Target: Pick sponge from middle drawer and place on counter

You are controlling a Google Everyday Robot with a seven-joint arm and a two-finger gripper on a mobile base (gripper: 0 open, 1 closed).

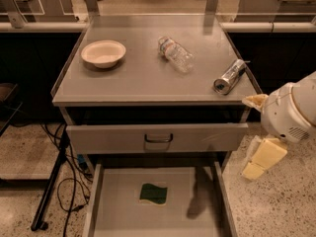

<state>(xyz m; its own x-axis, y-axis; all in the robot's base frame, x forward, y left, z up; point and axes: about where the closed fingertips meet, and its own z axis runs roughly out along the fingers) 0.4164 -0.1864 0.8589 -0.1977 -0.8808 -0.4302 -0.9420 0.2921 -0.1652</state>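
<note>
The sponge [153, 193] lies dark green face up, with a pale yellow edge, on the flat pale floor of the open middle drawer [118, 209], near its centre. The grey counter [143, 80] is the cabinet top above it. My gripper [260, 161] hangs at the right, outside the cabinet, beside the drawer's right wall and well above and to the right of the sponge. It holds nothing that I can see. Its shadow falls on the drawer floor to the right of the sponge.
On the counter stand a white bowl [103, 53] at the left, a clear plastic bottle [176, 54] lying in the middle and a metal can [229, 77] lying near the right rim. The upper drawer front [158, 138] with its loop handle sticks out slightly. Cables and a black stand [52, 186] are on the floor at the left.
</note>
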